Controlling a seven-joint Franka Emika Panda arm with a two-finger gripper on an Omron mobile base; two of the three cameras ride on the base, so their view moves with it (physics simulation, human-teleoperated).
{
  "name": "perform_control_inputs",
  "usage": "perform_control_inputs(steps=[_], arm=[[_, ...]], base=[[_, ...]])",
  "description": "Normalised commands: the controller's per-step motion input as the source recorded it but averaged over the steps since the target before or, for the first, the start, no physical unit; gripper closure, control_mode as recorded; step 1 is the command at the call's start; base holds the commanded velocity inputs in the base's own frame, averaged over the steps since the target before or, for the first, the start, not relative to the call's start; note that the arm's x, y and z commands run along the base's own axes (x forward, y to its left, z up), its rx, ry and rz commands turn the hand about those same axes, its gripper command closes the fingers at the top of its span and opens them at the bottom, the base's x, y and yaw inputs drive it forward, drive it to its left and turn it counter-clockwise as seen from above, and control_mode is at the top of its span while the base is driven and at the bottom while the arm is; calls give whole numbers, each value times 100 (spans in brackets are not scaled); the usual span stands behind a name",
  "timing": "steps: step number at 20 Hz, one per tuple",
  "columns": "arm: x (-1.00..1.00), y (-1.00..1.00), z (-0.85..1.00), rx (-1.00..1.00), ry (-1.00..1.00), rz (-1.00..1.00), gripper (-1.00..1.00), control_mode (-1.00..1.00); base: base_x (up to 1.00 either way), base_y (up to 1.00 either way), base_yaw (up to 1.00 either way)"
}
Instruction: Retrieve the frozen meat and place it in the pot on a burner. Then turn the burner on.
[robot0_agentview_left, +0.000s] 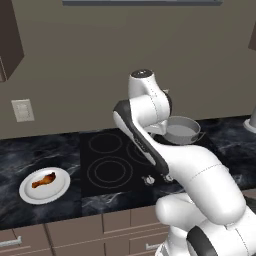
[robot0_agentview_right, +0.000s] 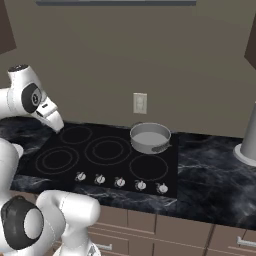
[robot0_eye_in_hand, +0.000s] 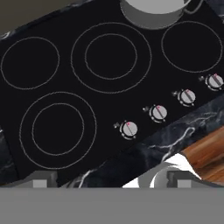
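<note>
A dark marble tabletop (robot0_agentview_right: 210, 190) runs across a simulated kitchen, above wooden drawer fronts (robot0_agentview_right: 170, 232). Set into it is a black glass cooktop (robot0_agentview_right: 100, 160) with ringed burners and a row of small silver knobs (robot0_agentview_right: 120, 182) along its near edge. The white robot arm (robot0_agentview_left: 165, 150) rises in front and bends over the cooktop. In the hand view the pincer (robot0_eye_in_hand: 111, 181) hangs above the cooktop's near edge, its two dark tips far apart, wide open, with nothing between them. On the tabletop to the left of the cooktop sits a flat white plate (robot0_agentview_left: 30, 192), and the frozen meat (robot0_agentview_left: 43, 180), a small orange-brown drumstick, lies on its middle. Farther back, on the rear right burner, stands the pot (robot0_agentview_right: 150, 137), round, grey and shallow, with nothing visible inside. Behind everything is a tan wall with a pale outlet plate (robot0_agentview_right: 139, 103).
</note>
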Motion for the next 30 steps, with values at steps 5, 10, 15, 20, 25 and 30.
perform_control_inputs(steps=[5,10,15,20,25,30], arm=[[22,60,-19,4,1,-16,-100,-100],[17,52,-11,11,1,-8,-100,-100],[10,57,-21,3,0,-10,-100,-100],[9,55,-25,5,0,-9,-100,-100],[17,56,-30,9,7,-3,-100,-100],[9,48,-28,15,10,0,-100,-100]], base=[[0,0,0],[0,0,0],[0,0,0],[0,0,0],[0,0,0],[0,0,0]])
